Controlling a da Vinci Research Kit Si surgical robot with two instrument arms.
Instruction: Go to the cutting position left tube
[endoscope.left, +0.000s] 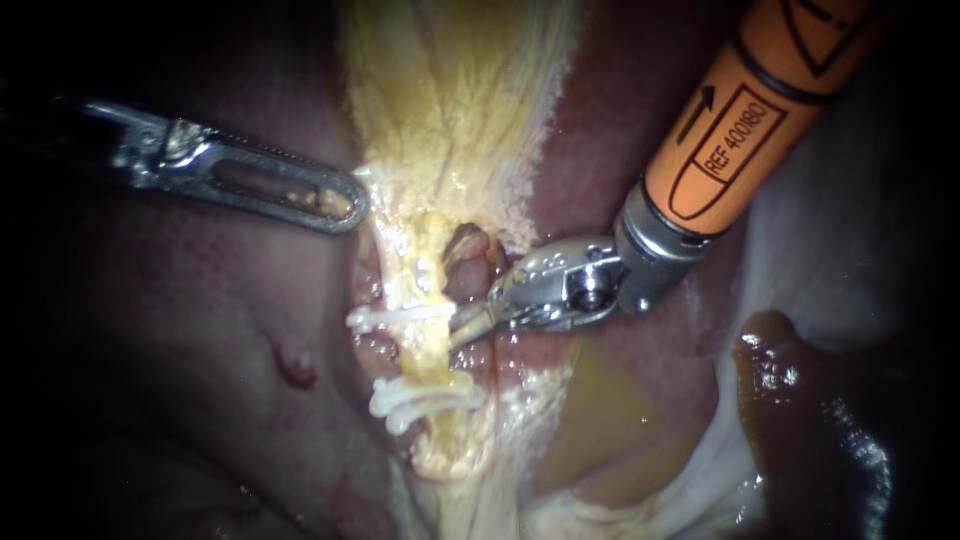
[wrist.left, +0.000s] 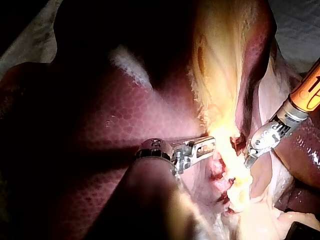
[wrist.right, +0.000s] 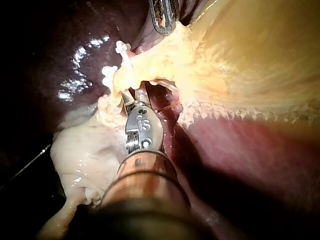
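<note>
The left tube (endoscope.left: 428, 352) is a pale yellow strand running down from the gallbladder (endoscope.left: 450, 110). One white clip (endoscope.left: 398, 317) sits across it, and two more clips (endoscope.left: 425, 395) lie lower down. My right instrument (endoscope.left: 462, 328), on an orange shaft, has its tip against the tube's right side, in the stretch between the upper clip and the lower pair. A short reddish-brown stump (endoscope.left: 468, 258) lies just above that tip. My left instrument (endoscope.left: 345, 205) is shut on the gallbladder's yellow edge. In the right wrist view my right instrument's tip (wrist.right: 127, 99) touches the clipped strand.
Dark red liver (endoscope.left: 200, 330) fills the left side, with a small red nick (endoscope.left: 297, 368). At the lower right lie pale fatty tissue (endoscope.left: 600, 420) and a dark brown glistening lobe (endoscope.left: 800, 410). The orange shaft (endoscope.left: 750, 110) crosses the upper right.
</note>
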